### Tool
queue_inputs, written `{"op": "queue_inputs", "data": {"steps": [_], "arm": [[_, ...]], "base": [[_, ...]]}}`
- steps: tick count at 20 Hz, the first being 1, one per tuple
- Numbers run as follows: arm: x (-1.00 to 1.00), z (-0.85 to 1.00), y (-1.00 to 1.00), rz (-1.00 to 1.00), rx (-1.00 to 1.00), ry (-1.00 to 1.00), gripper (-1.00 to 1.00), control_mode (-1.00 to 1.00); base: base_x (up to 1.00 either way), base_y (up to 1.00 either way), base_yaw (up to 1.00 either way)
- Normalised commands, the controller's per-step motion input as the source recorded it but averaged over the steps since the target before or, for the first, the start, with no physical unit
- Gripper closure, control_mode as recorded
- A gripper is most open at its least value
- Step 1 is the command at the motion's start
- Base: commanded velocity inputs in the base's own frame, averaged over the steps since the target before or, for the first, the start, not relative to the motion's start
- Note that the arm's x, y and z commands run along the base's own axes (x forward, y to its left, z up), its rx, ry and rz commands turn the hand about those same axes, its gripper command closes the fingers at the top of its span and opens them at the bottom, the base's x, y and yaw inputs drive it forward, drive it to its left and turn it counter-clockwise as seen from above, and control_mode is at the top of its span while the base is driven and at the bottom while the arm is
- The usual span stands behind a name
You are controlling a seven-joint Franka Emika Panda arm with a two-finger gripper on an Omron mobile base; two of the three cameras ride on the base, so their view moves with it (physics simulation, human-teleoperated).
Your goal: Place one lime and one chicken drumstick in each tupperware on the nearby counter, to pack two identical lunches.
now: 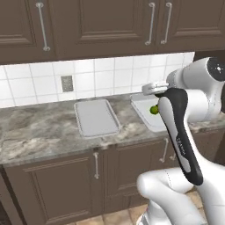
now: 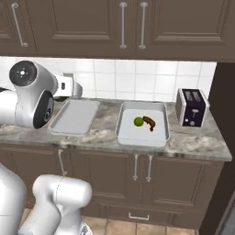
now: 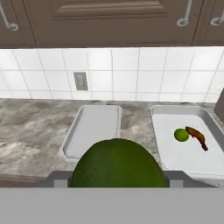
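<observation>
Nearest to you, the hand (image 3: 117, 181) is clamped on a lime (image 3: 117, 164), which bulges up between the fingers in the hand view. A round fruit gives you no long axis to line up, so a grip across its middle is all it needs. The hand hangs in the air above the table (image 2: 105, 137), well short of the wall, and it carries the fruit high enough to clear the container rims on the way in.

Just ahead of the hand and below it lies the empty tupperware (image 3: 94, 129). Its long axis runs away from the hand toward the tiled wall, so you meet its short near edge first. By my reading, this is where the carried lime belongs, since nothing sits in it yet.

Beyond and to the hand's right sits the second tupperware (image 3: 188, 151), parallel to the first and near it. It already holds a second lime (image 3: 181, 134) and a chicken drumstick (image 3: 196, 137), touching or nearly so. The drumstick lies flat and slanted, one end beside that lime and the other end angled back toward the hand and further right. That lunch looks complete.
</observation>
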Motion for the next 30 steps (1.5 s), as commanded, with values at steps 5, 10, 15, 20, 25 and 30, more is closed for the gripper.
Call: {"op": "queue_inputs", "data": {"steps": [5, 10, 15, 20, 25, 30], "arm": [[0.0, 0.0, 0.0, 0.0, 0.0, 0.0, 1.0, 1.0], [0.0, 0.0, 0.0, 0.0, 0.0, 0.0, 1.0, 1.0], [0.0, -0.38, 0.06, -0.04, -0.06, 0.01, 1.0, -1.0], [0.08, -0.63, 0.06, -0.03, -0.07, 0.05, 1.0, -1.0], [0.21, -0.7, 0.13, 0.0, -0.01, 0.17, 1.0, -1.0], [0.37, -0.63, 0.23, 0.0, 0.01, 0.19, 1.0, -1.0]], "base": [[0.65, 0.5, -0.02], [0.28, 0.43, -0.03], [0.0, 0.05, -0.01], [0.0, 0.0, 0.0], [0.0, 0.0, 0.0], [0.0, 0.0, 0.0]]}}
